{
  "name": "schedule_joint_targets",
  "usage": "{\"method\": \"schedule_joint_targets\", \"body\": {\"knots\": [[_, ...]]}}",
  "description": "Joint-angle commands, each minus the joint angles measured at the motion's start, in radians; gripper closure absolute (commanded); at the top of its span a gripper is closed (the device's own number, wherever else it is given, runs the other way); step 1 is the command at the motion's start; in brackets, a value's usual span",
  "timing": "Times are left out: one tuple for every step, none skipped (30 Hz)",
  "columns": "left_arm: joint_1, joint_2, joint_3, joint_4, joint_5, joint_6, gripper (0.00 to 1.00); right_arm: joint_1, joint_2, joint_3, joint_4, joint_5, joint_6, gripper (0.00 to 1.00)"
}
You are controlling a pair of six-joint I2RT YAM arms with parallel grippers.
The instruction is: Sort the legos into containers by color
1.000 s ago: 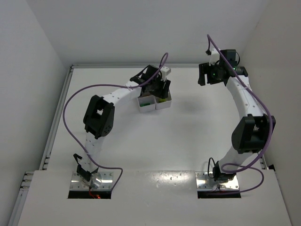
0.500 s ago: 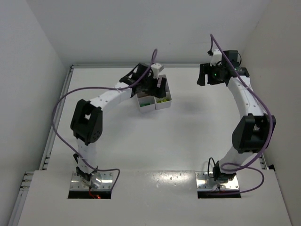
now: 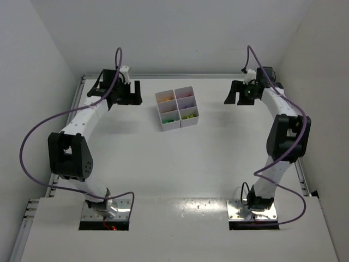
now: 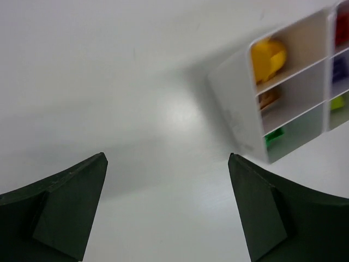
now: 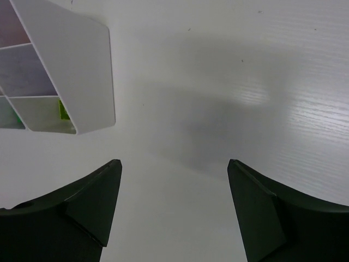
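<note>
At the upper left of the overhead view the left gripper [image 3: 123, 93] hangs over the table [image 3: 163, 164], jaws spread wide, nothing between them. Upper middle: the white tray [image 3: 170, 126] holds the legos [image 4: 266, 55], yellow, orange and green down its left column, possibly red, then purple and lime down the right. Upper right, the right gripper [image 3: 238, 93] is likewise released and empty

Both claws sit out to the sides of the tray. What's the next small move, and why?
Probably stop and park; nothing seems left to pick. The left claw and right claw are open and empty. The legos I can see all lie inside the tray, one colour per compartment where I can tell, and none shows on the table around it.
</note>
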Motion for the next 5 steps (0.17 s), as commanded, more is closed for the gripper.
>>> {"method": "schedule_joint_targets", "body": {"knots": [[0.024, -0.062, -0.090, -0.040, -0.013, 0.049, 0.00, -0.008, -0.015, -0.001, 0.072, -0.015, -0.035, 0.21], [0.038, -0.062, -0.142, -0.030, -0.013, 0.049, 0.00, -0.008, -0.015, -0.010, 0.072, -0.015, -0.049, 0.21], [0.047, -0.062, -0.163, -0.013, -0.004, 0.049, 0.00, -0.008, -0.015, -0.010, 0.072, -0.005, -0.062, 0.21], [0.047, -0.062, -0.180, -0.013, -0.004, 0.049, 0.00, -0.008, -0.015, -0.021, 0.072, -0.005, -0.062, 0.21], [0.056, -0.062, -0.191, -0.004, 0.013, 0.063, 0.00, -0.008, -0.015, -0.021, 0.072, -0.005, -0.073, 0.21]]}}
